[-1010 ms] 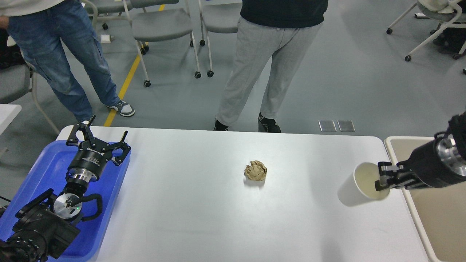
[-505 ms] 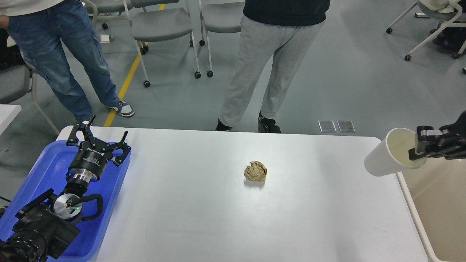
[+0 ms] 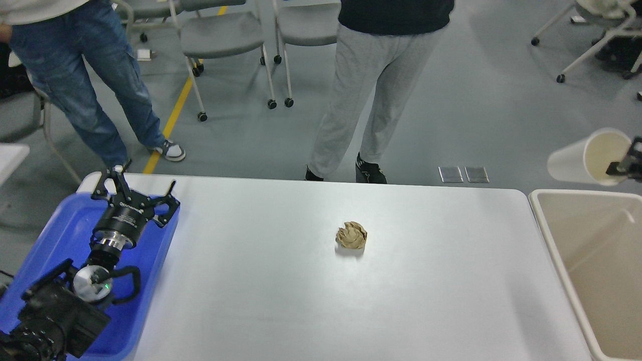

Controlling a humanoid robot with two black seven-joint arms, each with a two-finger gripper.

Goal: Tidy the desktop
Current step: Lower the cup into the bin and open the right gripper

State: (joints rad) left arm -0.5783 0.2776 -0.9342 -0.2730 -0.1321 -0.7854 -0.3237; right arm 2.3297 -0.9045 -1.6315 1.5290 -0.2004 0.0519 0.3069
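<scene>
The white counter [image 3: 281, 301] fills the middle, with 1 crumpled brown paper ball [image 3: 351, 235] lying near its centre. At the far right edge, the right hand [image 3: 627, 163] pinches the rim of a white paper cup [image 3: 584, 158], tilted sideways above the beige bin [image 3: 546, 220]. The left hand [image 3: 135, 188] hangs over the blue tray [image 3: 55, 235], fingers spread wide and empty.

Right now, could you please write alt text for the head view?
The right gripper holds a tilted white paper cup above a beige bin. A crumpled brown paper ball sits mid-desktop; the left gripper, fingers open, hovers over a blue tray.
</scene>
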